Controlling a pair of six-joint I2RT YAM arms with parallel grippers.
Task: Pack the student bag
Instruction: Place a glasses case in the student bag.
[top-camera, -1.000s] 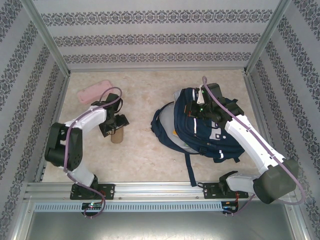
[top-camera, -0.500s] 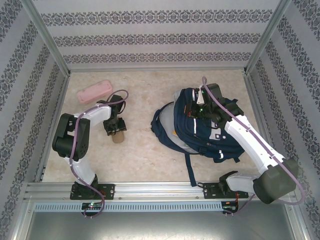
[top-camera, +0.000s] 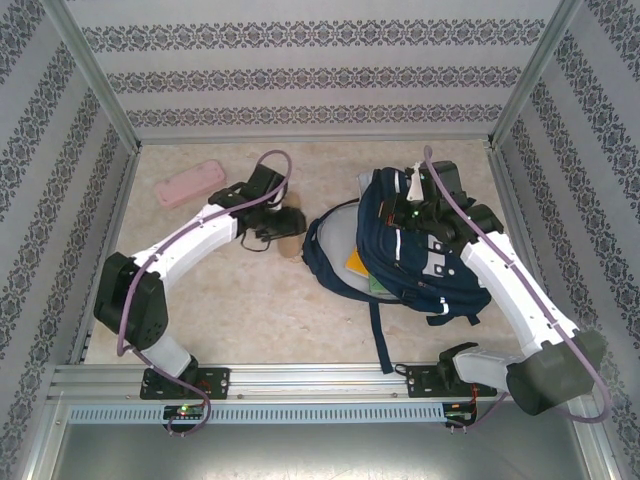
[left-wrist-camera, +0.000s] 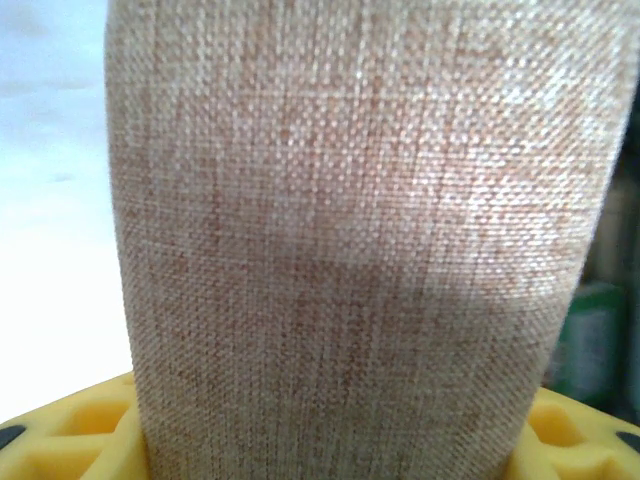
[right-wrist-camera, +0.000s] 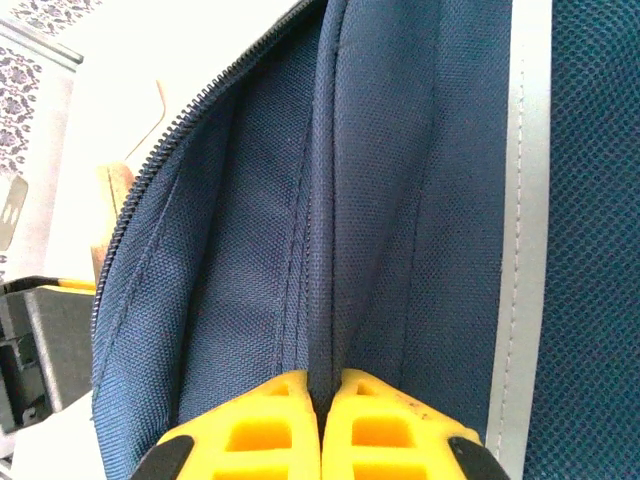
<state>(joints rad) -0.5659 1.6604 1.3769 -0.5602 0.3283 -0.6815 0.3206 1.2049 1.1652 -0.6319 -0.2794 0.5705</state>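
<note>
Swung right since a second earlier, the left gripper (top-camera: 279, 234) clamped the tan roll (top-camera: 291, 246) just beside the bag (top-camera: 425, 272), which lay at the right of the table (top-camera: 260, 310), its fabric pinched by the right gripper (right-wrist-camera: 322, 390).

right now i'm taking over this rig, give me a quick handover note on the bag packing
Grippers: left gripper is closed on the tan pouch, just left of the open mouth of the bag. The right gripper is pinched shut on a fold of the bag by the zip, holding it open.
Done: a yellow thing and a green thing sit inside the mouth.
Left: put the pouch in. The pink case lies far left, probably next. The zip is not closed.
</note>
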